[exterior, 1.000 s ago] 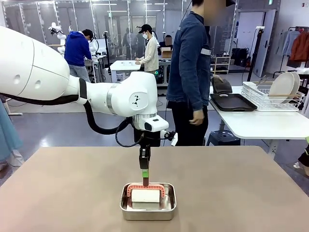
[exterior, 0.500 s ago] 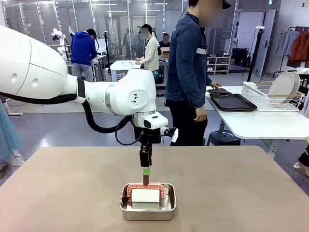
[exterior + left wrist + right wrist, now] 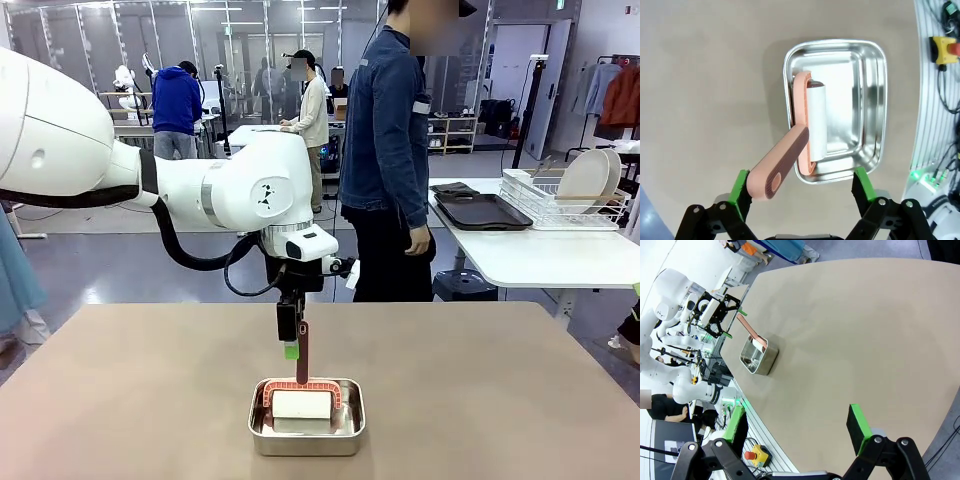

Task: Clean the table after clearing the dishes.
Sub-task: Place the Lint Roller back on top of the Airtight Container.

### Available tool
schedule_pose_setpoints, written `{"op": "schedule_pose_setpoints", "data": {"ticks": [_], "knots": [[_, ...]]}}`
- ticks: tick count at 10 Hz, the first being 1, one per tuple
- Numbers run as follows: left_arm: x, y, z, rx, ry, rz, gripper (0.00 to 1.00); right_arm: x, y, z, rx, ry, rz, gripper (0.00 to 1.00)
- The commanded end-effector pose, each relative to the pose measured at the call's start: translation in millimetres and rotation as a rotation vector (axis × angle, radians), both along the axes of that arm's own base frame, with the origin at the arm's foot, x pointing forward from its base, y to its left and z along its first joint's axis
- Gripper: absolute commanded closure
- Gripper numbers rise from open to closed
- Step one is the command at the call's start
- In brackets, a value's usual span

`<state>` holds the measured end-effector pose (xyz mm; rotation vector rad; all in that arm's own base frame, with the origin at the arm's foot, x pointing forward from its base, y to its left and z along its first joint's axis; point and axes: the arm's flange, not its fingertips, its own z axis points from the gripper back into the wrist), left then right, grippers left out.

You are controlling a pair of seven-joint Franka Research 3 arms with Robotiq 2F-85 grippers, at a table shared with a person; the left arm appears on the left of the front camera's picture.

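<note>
Plain matte tan-brown table (image 3: 520, 390), near edge, centre: small steel rectangular pan (image 3: 306, 428) holding a salmon-pink lint roller with white roll (image 3: 816, 120), handle (image 3: 779, 165) tilted up over the rim. Left gripper (image 3: 801, 187): jaws wide apart above pan, one green pad (image 3: 740, 187) just beside the handle end, contact unclear. Right gripper (image 3: 797, 430): jaws apart, holding nothing, above the table. White-topped side table (image 3: 540, 255), behind: white plates (image 3: 588, 178) in rack, dark trays (image 3: 482, 211).

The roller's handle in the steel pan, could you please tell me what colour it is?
The handle is salmon pink, clearest in the left wrist view.
</note>
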<state>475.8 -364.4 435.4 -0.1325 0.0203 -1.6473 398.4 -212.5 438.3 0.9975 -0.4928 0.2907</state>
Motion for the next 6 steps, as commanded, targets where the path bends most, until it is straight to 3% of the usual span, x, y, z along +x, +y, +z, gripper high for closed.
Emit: {"op": "schedule_pose_setpoints", "data": {"ticks": [1, 6], "knots": [[5.0, -6.7, -3.0, -0.010, 0.006, -0.004, 0.00, -3.2, 2.6, 3.5, -0.008, 0.022, -0.014, 0.00], [5.0, -6.7, -3.0, -0.010, 0.006, -0.004, 0.00, -3.2, 2.6, 3.5, -0.008, 0.022, -0.014, 0.00]]}}
